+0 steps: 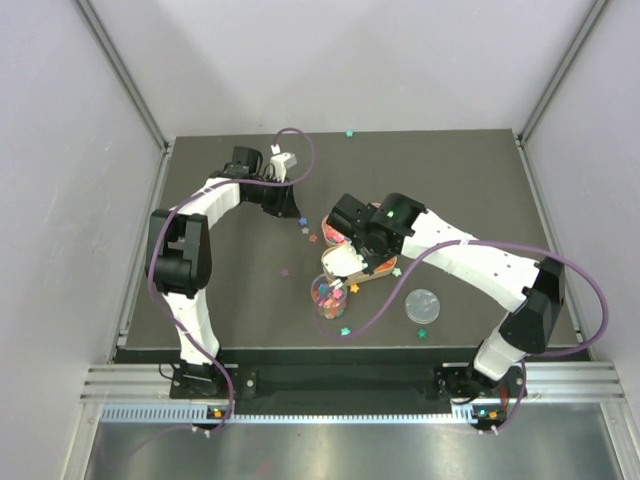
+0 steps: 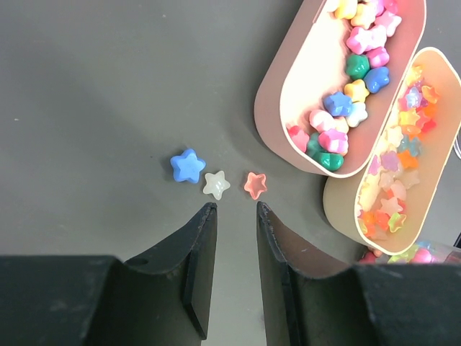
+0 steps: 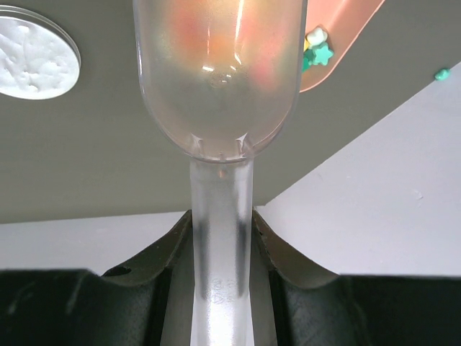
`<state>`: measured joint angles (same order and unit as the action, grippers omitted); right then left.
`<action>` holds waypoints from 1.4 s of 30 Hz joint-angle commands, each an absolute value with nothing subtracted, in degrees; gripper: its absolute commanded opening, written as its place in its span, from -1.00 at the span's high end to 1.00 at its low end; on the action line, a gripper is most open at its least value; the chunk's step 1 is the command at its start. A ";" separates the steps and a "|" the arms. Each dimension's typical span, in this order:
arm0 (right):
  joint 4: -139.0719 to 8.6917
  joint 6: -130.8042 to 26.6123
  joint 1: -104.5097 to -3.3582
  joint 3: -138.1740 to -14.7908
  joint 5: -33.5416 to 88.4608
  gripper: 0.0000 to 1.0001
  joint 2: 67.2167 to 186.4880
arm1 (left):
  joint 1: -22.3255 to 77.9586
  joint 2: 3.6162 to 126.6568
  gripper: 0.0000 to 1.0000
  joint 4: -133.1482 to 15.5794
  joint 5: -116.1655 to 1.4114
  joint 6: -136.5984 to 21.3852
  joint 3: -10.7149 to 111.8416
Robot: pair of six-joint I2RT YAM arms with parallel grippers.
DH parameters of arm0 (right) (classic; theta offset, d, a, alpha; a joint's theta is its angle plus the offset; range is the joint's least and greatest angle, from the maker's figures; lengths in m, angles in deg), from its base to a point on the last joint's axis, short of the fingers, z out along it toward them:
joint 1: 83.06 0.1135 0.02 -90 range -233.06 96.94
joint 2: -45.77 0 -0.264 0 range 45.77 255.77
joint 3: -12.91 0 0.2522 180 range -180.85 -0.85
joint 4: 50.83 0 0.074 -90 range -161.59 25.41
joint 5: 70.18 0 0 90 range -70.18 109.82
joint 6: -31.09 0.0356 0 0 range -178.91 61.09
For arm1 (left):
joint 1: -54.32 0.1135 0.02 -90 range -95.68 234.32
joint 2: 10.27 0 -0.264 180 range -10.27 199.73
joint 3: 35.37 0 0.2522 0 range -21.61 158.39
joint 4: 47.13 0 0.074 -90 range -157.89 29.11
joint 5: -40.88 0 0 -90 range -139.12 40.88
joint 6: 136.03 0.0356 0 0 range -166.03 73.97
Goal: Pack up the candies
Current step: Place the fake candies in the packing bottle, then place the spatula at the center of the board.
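Note:
Three loose star candies, blue, white and pink, lie on the dark table just beyond my left gripper. It is open, narrowly, and empty; it also shows in the top view. Two oval trays hold more candies: one has multicoloured stars, the other orange and yellow pieces. My right gripper is shut on the handle of a clear plastic scoop, over the trays. Blurred orange shows through the scoop. The clear jar with candies stands below the trays.
The jar's round lid lies right of the jar and shows in the right wrist view. Stray stars lie around the table: one green at the far edge, one at the left, others near the front edge.

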<state>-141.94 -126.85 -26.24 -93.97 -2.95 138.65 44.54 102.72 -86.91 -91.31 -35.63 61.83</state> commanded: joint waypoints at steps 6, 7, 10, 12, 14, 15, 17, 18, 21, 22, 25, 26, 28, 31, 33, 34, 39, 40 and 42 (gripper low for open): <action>-140.99 -123.43 -37.33 -90.34 3.70 1.00 134.99 | 45.00 100.47 0.32 -87.60 -91.40 -33.29 63.47; -139.67 -122.55 -43.80 -89.02 5.39 1.00 134.63 | 45.00 99.60 0.32 -88.04 -91.04 -32.06 63.04; -133.95 -120.79 -55.85 -83.30 11.10 1.00 133.75 | 45.09 97.76 0.32 -89.89 -89.81 -29.78 62.07; -130.27 -119.30 -61.32 -80.23 14.78 1.00 134.80 | 45.09 96.79 0.32 -91.29 -88.76 -29.07 61.45; -128.24 -116.40 -68.71 -79.43 17.34 1.00 137.51 | 45.09 95.55 0.32 -92.00 -88.14 -28.54 60.75; -126.14 -114.91 -70.82 -79.60 19.36 1.00 138.57 | 45.00 95.12 0.32 -92.87 -87.79 -28.36 60.57; -124.54 -109.82 -76.71 -80.56 21.73 1.00 142.69 | 45.09 94.06 0.32 -93.49 -87.35 -28.19 59.96; -123.41 -107.97 -78.39 -82.13 23.58 1.00 144.19 | 45.09 93.80 0.32 -93.84 -87.17 -28.27 59.78; -120.25 -100.06 -83.93 -85.47 27.27 1.00 149.56 | 45.09 93.35 0.32 -94.55 -86.65 -28.45 59.43; -119.45 -96.30 -86.11 -86.36 27.99 1.00 150.88 | 45.09 93.44 0.32 -95.16 -86.38 -28.80 59.69; -116.81 -90.75 -88.06 -90.05 29.92 1.00 156.41 | 45.09 94.23 0.32 -96.48 -86.03 -29.33 60.74; -116.02 -89.86 -88.33 -92.49 29.84 1.00 159.30 | 45.09 94.41 0.32 -96.92 -85.77 -29.33 61.10; -115.66 -88.19 -88.95 -95.49 30.36 1.00 162.04 | 45.09 94.85 0.32 -97.97 -85.24 -29.07 62.23; -115.75 -87.74 -89.04 -101.12 30.72 1.00 166.70 | 45.09 95.11 0.32 -99.91 -83.84 -28.01 63.29; -116.71 -88.26 -89.04 -104.20 30.80 0.66 168.81 | 45.09 95.20 0.31 -100.88 -83.13 -27.57 63.56; -117.32 -88.61 -88.95 -105.08 30.98 0.50 169.17 | 45.09 95.20 0.31 -100.97 -82.96 -27.57 63.56; -119.79 -91.69 -89.04 -103.07 33.97 -0.27 163.82 | 45.00 94.32 0.31 -101.40 -83.30 -26.35 62.60; -119.70 -91.87 -89.04 -102.11 34.06 -0.31 162.59 | 45.00 94.23 0.31 -101.41 -83.39 -26.08 62.33; -120.31 -92.92 -89.04 -99.65 34.76 -0.39 158.81 | 45.00 93.53 0.31 -101.67 -83.83 -25.03 61.46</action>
